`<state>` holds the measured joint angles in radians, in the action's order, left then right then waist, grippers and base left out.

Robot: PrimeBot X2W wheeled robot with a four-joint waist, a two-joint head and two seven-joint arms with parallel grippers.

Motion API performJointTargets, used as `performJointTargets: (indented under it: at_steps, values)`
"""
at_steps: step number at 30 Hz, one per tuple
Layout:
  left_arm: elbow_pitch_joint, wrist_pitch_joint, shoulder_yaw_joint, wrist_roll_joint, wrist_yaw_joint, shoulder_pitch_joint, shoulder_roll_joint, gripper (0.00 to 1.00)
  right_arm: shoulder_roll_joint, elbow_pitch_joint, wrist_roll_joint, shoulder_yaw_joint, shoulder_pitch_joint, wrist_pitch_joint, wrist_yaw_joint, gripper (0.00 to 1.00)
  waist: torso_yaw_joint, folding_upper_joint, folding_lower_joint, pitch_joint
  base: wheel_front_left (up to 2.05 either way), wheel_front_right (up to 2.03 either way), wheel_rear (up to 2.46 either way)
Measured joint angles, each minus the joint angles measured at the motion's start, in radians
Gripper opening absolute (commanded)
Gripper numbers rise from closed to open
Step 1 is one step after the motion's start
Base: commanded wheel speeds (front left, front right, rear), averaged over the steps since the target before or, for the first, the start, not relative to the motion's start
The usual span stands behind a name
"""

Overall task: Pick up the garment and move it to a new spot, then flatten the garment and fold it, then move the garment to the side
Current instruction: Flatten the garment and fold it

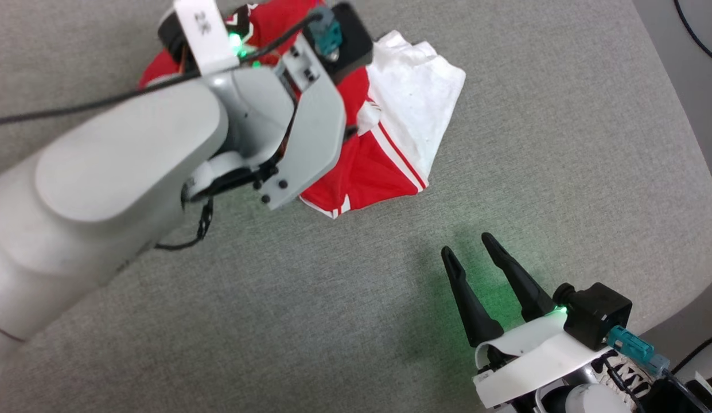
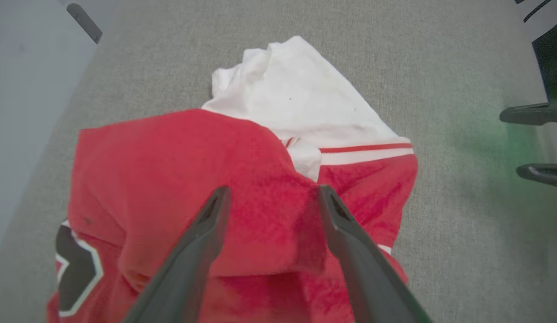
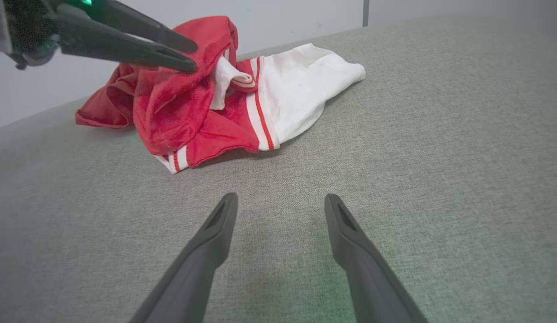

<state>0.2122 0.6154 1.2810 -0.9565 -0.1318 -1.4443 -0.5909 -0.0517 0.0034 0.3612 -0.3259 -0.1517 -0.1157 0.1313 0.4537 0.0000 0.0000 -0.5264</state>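
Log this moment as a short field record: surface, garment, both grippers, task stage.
surface: grey fabric-covered top
garment: red and white, crumpled in a heap, not flattened or folded
left gripper: open, fingers either side of a raised red fold; contact unclear
right gripper: open, over bare grey fabric, apart from the garment
task stage: garment not yet gripped or lifted

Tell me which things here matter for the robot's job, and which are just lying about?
For the job: garment; left fingers, open at its red cloth; right fingers, open, apart from it.
Just there: grey padded surface; pale wall behind.
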Motion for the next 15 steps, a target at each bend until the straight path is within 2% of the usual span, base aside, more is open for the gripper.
performJointTargets:
  at_steps: [4, 5, 6, 7, 15]
  values:
    - [0.003, 0.005, 0.001, 0.038, 0.0, 0.04, -0.021, 1.0, 0.0, 0.006, 0.007, -0.01, -0.001, -0.016, 0.0, 1.0, 0.009, 0.0, 0.0, -0.012, 0.0, 0.0, 0.0]
    - [0.001, -0.002, 0.0, 0.043, 0.0, 0.049, -0.029, 0.77, 0.0, 0.008, 0.007, -0.012, -0.001, -0.018, 0.0, 1.0, 0.011, 0.0, 0.0, -0.015, 0.0, 0.0, 0.0]
    - [0.002, -0.01, 0.0, 0.043, 0.0, 0.058, -0.038, 0.36, 0.0, 0.009, 0.008, -0.013, -0.001, -0.021, 0.0, 1.0, 0.012, 0.0, 0.0, -0.017, 0.0, 0.0, 0.0]
    - [0.005, -0.02, 0.001, 0.041, 0.0, 0.066, -0.045, 0.0, 0.0, 0.01, 0.009, -0.015, -0.001, -0.022, 0.0, 1.0, 0.014, 0.0, 0.0, -0.019, 0.0, 0.0, 0.0]
    - [0.005, -0.106, 0.001, -0.015, 0.0, 0.07, -0.085, 0.0, 0.0, 0.005, 0.005, 0.006, -0.008, -0.016, 0.0, 1.0, -0.014, 0.0, 0.0, -0.021, 0.0, 0.0, 0.0]
